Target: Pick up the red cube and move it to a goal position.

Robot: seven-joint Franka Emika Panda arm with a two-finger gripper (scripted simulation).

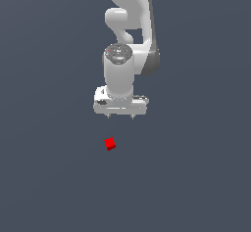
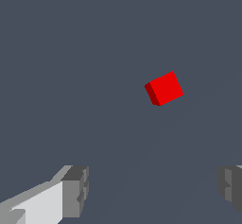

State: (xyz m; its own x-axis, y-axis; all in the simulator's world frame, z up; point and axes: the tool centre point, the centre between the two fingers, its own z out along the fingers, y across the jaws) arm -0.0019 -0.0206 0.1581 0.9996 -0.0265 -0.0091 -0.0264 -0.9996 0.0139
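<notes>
The red cube [image 1: 110, 144] is tiny and lies on the dark grey floor, below the white arm in the exterior view and slightly toward that view's left. My gripper [image 1: 120, 116] hangs above it, pointing down, with only short finger stubs showing. In the wrist view the red cube [image 2: 164, 89] sits turned at an angle, well apart from my gripper [image 2: 153, 190]. Its two grey fingertips [image 2: 75, 190] stand wide apart and hold nothing.
A plain dark grey surface [image 1: 196, 177] fills both views. The white arm [image 1: 128, 30] rises above the gripper at the top middle of the exterior view.
</notes>
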